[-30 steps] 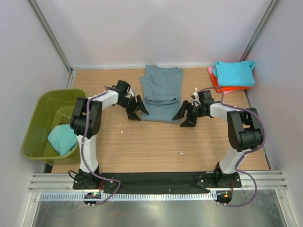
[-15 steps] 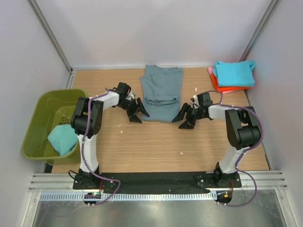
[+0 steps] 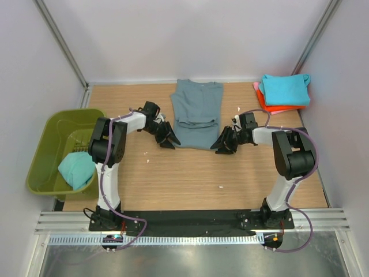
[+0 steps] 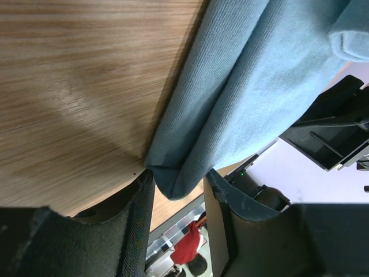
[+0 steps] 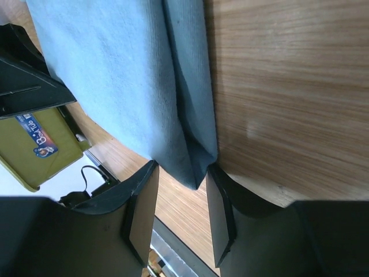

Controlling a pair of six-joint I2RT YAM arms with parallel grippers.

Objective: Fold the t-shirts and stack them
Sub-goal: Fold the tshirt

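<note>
The slate blue-grey t-shirt (image 3: pixel 196 112) lies folded into a long, layered strip on the bench (image 3: pixel 184 173). The left claw (image 3: pixel 168 138) and the right claw (image 3: pixel 223 143) each straddle a near corner; they are closing but not yet clamped on it.

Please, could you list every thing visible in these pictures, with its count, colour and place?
table: 1, light wood, under the arms.
grey t-shirt: 1, slate blue-grey, table centre, partly folded.
stacked t-shirts: 3, turquoise on orange on pink, far right corner.
tub: 1, olive-green, left of the table.
bunched t-shirt: 1, turquoise, inside the tub.
left gripper: 1, black, around the grey t-shirt's near left corner.
right gripper: 1, black, around its near right corner.
</note>
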